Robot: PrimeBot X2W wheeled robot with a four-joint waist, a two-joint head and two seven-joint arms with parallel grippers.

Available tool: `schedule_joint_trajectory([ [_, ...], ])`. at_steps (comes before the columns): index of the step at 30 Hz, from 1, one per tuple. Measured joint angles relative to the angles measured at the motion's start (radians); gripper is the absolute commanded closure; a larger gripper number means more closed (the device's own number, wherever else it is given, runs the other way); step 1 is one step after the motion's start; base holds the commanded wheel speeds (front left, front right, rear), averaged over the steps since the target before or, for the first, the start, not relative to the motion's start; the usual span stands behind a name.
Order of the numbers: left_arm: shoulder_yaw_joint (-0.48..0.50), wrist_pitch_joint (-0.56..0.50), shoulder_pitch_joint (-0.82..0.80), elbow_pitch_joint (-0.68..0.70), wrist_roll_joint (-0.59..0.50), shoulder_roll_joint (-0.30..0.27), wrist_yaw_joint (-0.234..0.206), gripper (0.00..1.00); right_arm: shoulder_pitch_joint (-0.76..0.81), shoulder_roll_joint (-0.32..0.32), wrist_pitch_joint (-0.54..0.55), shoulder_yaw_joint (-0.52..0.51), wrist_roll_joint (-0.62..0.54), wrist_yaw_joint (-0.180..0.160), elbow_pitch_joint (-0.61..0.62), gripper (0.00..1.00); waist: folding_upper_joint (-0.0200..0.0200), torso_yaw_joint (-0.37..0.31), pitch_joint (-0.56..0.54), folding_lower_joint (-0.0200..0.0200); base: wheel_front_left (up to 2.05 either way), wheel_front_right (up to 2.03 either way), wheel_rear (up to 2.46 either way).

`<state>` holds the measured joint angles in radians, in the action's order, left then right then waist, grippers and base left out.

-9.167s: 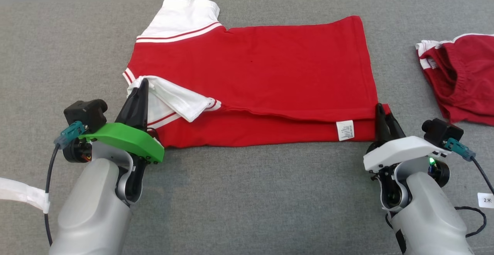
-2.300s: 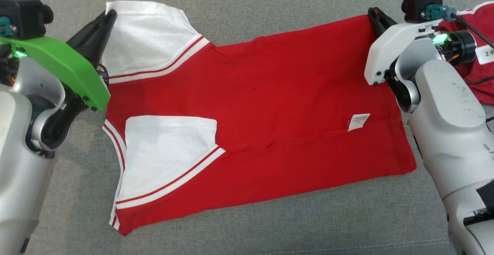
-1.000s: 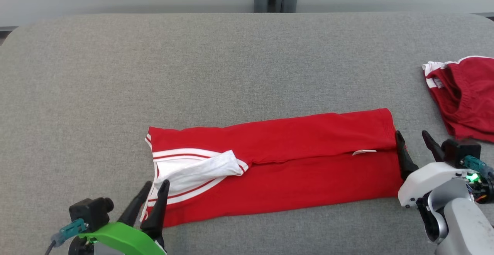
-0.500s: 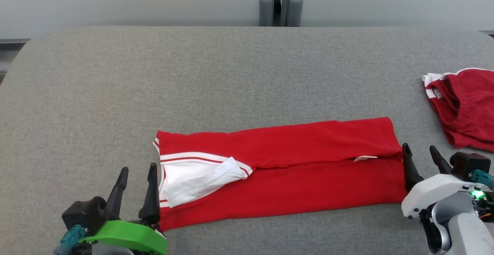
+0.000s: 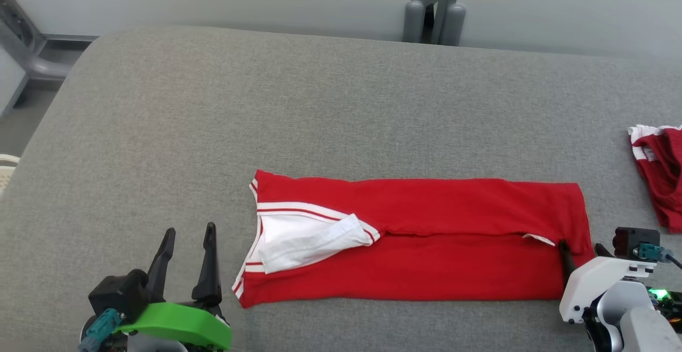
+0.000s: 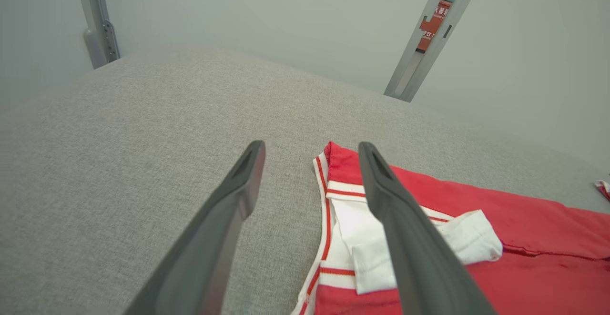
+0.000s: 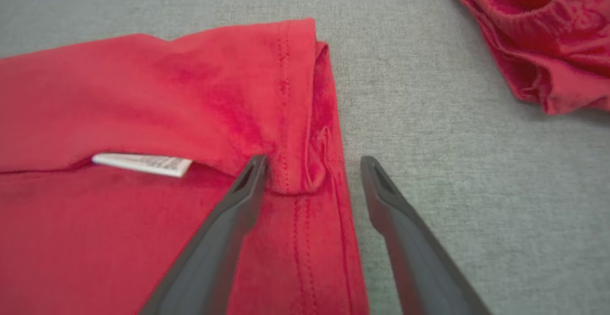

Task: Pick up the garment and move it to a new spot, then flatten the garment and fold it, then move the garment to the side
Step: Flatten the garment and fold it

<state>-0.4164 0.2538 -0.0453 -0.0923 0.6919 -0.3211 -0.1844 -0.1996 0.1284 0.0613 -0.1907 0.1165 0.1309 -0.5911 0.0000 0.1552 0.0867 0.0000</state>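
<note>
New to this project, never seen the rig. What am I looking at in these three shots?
It's a two-armed wheeled robot folding laundry. The wide shot comes from a camera on its head, looking down at a grey padded table. The other two come from cameras on each wrist, looking along that arm's two long dark fingers. On the table lies a red shirt, folded into a long strip, with one white sleeve on top at its left end. A second red garment sits apart at the far right. The left fingers stand open over bare table beside the shirt's collar end. The right fingers are open too, straddling the hem corner near the white label. Nothing is held.
</note>
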Motion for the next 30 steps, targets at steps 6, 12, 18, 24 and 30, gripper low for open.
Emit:
schedule_joint_trajectory([
  [6, 0.002, 0.002, 0.014, 0.004, 0.002, -0.003, -0.002, 0.0, -0.014, -0.006, 0.009, -0.004, -0.013, 0.0, -0.062, 0.94, 0.0, 0.025, -0.015, 0.0, 0.0, 0.0, 0.0],
  [12, 0.002, 0.002, 0.015, 0.016, 0.002, -0.006, -0.011, 0.0, -0.058, -0.006, -0.002, -0.008, -0.023, 0.001, -0.088, 1.0, 0.0, 0.01, -0.021, 0.0, 0.0, 0.0, 0.0],
  [18, 0.001, 0.001, 0.025, 0.016, 0.001, -0.01, -0.018, 0.0, -0.081, 0.027, -0.008, -0.02, -0.01, 0.001, -0.06, 1.0, 0.0, -0.033, -0.032, 0.0, 0.0, 0.0, 0.0],
  [24, 0.0, -0.002, 0.03, 0.009, 0.001, -0.012, -0.023, 0.0, -0.038, 0.082, 0.044, -0.048, 0.034, 0.001, 0.04, 1.0, 0.0, -0.089, -0.051, 0.0, 0.0, 0.0, 0.0],
  [30, -0.007, -0.006, 0.031, 0.007, 0.0, -0.012, -0.023, 0.0, 0.009, 0.068, 0.099, -0.053, 0.087, 0.001, 0.178, 1.0, 0.0, -0.139, -0.06, 0.0, 0.0, 0.0, 0.0],
])
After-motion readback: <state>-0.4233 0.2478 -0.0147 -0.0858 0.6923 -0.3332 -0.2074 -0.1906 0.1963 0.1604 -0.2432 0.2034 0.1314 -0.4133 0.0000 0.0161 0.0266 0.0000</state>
